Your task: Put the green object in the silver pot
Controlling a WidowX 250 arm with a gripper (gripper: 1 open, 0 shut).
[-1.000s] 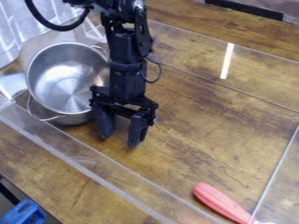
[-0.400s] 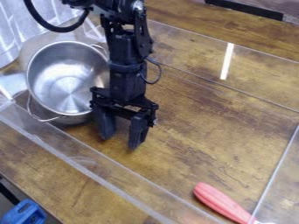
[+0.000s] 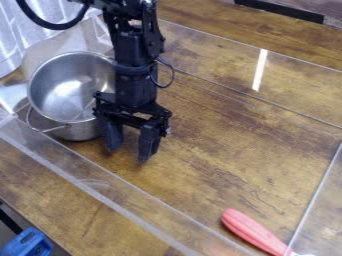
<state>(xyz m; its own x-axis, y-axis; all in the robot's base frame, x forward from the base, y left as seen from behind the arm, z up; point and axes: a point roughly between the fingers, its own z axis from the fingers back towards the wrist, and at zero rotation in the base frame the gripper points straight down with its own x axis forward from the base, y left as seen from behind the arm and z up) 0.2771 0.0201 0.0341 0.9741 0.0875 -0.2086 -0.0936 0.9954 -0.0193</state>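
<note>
The silver pot [image 3: 64, 92] stands at the left of the wooden table, shiny, round and empty as far as I can see, with a thin loop handle at its front. My gripper [image 3: 131, 146] hangs straight down from the black arm, right beside the pot's right rim and low over the table. Its two black fingers [image 3: 112, 140] stand apart, and I see nothing between them. The green object is not in view; it may be hidden behind the arm or the pot.
A long red-orange object [image 3: 257, 232] lies at the front right. Clear plastic walls [image 3: 94, 190] enclose the table on the front and right. A white cloth-like thing [image 3: 11, 98] sits left of the pot.
The gripper has shifted left, closer to the pot's rim, with its fingers spread the same. The pot has shifted slightly left, and the red-orange object has not moved.
</note>
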